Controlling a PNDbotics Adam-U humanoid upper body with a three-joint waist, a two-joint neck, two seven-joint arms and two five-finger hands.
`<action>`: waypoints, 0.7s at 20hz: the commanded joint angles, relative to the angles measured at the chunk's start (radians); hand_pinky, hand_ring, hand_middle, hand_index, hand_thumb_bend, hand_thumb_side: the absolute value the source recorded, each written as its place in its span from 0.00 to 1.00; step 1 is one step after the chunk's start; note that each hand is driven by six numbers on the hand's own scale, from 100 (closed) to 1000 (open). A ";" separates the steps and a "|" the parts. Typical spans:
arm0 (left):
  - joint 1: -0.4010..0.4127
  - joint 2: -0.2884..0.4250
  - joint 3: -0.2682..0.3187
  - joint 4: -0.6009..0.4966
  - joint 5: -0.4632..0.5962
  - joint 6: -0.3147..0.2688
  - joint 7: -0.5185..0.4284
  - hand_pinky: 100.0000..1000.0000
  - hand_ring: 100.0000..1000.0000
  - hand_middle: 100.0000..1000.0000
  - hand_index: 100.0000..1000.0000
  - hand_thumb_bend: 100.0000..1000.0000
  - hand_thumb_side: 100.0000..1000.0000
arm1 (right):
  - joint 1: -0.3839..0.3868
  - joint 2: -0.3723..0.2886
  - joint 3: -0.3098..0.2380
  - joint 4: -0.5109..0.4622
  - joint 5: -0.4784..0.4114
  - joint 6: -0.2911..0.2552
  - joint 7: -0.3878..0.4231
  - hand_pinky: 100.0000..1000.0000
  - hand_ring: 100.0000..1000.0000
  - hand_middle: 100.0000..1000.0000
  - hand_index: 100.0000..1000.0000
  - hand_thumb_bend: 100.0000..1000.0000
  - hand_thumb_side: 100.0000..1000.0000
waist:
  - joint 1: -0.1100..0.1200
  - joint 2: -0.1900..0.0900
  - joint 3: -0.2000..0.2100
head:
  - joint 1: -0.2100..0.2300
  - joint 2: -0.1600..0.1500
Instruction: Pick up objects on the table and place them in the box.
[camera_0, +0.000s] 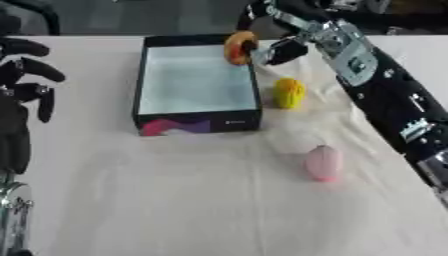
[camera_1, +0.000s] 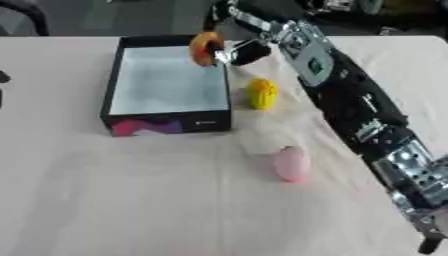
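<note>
An open black box (camera_0: 198, 120) with a pale inside sits at the table's far middle. My right hand (camera_0: 282, 49) reaches over the box's far right corner, its fingers shut on an orange round object (camera_0: 238, 47) held above the rim. A yellow ribbed object (camera_0: 289, 92) stands on the cloth just right of the box. A pink rounded object (camera_0: 324, 163) lies nearer me, to the right of centre. My left hand (camera_0: 19, 95) rests at the left edge, fingers spread and holding nothing.
A cream cloth (camera_0: 201, 200) covers the table, with bare room in front of the box. My right arm (camera_0: 394, 105) crosses the right side diagonally. Dark shapes stand beyond the far edge.
</note>
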 joint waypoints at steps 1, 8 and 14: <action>-0.016 0.000 -0.003 -0.025 0.003 -0.002 -0.006 0.00 0.40 0.50 0.77 0.00 0.78 | -0.020 0.013 -0.007 0.006 0.039 -0.026 0.040 0.81 0.76 0.64 0.63 0.00 0.11 | 0.002 0.001 0.001 | -0.012 -0.002; -0.014 0.002 -0.004 -0.024 0.003 -0.002 -0.007 0.00 0.40 0.50 0.77 0.00 0.78 | -0.006 0.007 -0.021 0.018 0.172 0.038 -0.141 0.80 0.75 0.64 0.86 0.00 0.57 | -0.001 0.000 -0.004 | -0.010 -0.002; -0.010 0.007 0.001 -0.023 0.001 -0.002 -0.004 0.00 0.40 0.50 0.77 0.00 0.78 | 0.015 -0.013 -0.027 -0.001 0.179 0.064 -0.197 0.81 0.77 0.66 0.90 0.00 0.52 | -0.001 -0.002 -0.017 | -0.002 -0.002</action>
